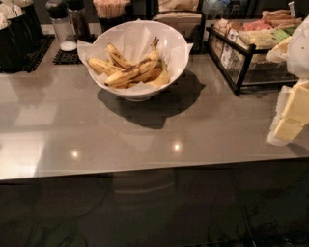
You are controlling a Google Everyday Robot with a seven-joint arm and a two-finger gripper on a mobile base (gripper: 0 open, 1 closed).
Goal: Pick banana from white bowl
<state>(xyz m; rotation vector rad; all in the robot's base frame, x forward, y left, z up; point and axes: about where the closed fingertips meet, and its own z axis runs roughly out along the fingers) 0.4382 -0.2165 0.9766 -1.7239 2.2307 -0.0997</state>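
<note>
The white bowl (179,60), deep and lined with crinkled white paper, stands on the grey counter at the back centre. Several ripe bananas (130,71) with brown spots lie piled inside it, stems pointing up to the right. My gripper (288,120), white with pale yellow parts, enters from the right edge of the camera view. It hangs over the counter, well to the right of the bowl and nearer the front. It holds nothing that I can see.
A black wire rack (236,72) of packets stands right of the bowl. Behind are shakers (63,24), a cup of stirrers (110,9) and a napkin box (176,20). Black containers (19,36) stand at the far left. The counter's front edge (145,171) crosses below.
</note>
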